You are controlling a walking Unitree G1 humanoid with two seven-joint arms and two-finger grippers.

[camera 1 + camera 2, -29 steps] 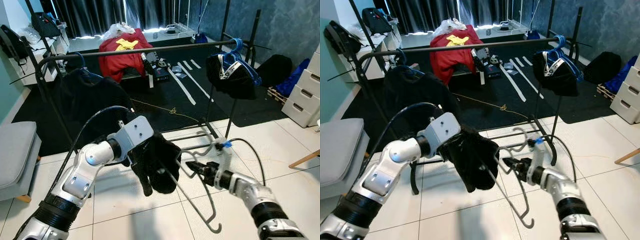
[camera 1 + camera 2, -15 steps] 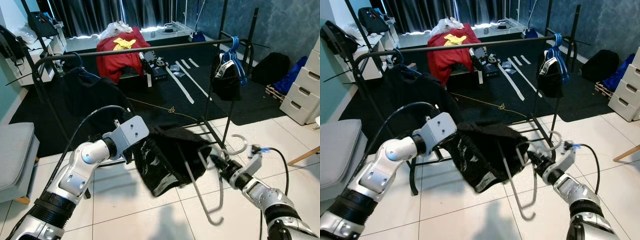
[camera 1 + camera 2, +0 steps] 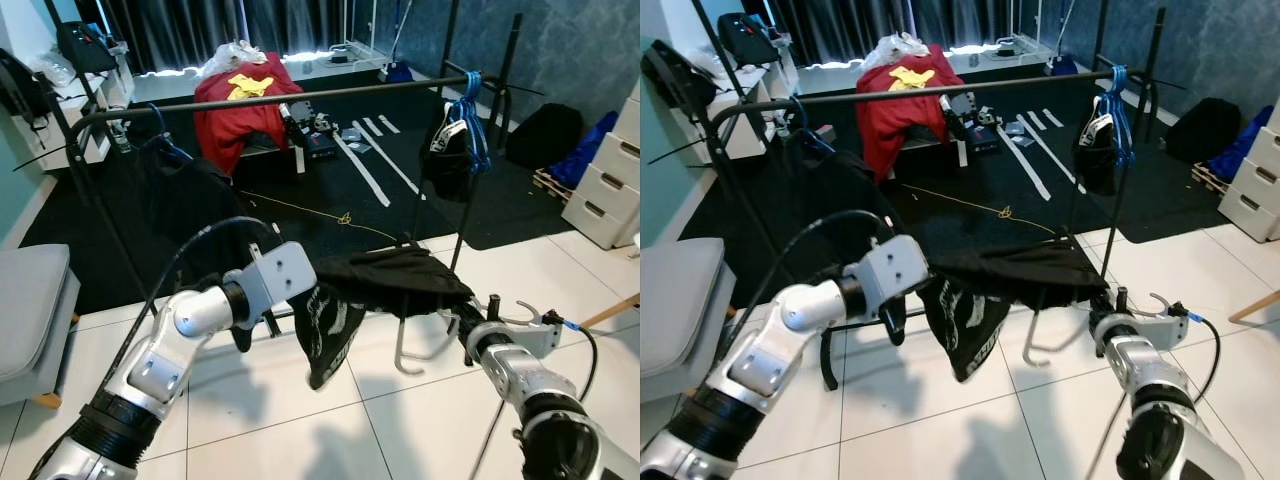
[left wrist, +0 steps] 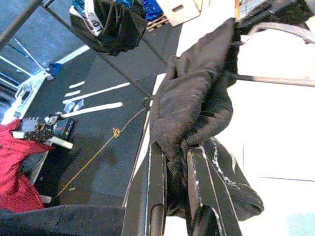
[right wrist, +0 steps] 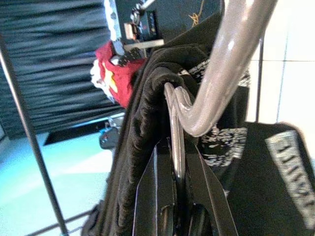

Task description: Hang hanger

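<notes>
A black garment (image 3: pixel 385 280) with white lettering too blurred to read stretches between the robot's two grippers, above the white tile floor (image 3: pixel 300 420) in front of the black clothes rail (image 3: pixel 270 100). The left gripper (image 4: pixel 170 196) pinches one end of the cloth between narrow fingers. The right gripper (image 5: pixel 177 196) clamps the grey hanger (image 5: pixel 216 88) that is inside the garment. A second dark garment (image 3: pixel 450 150) hangs on blue hangers (image 3: pixel 470 110) at the rail's right end.
</notes>
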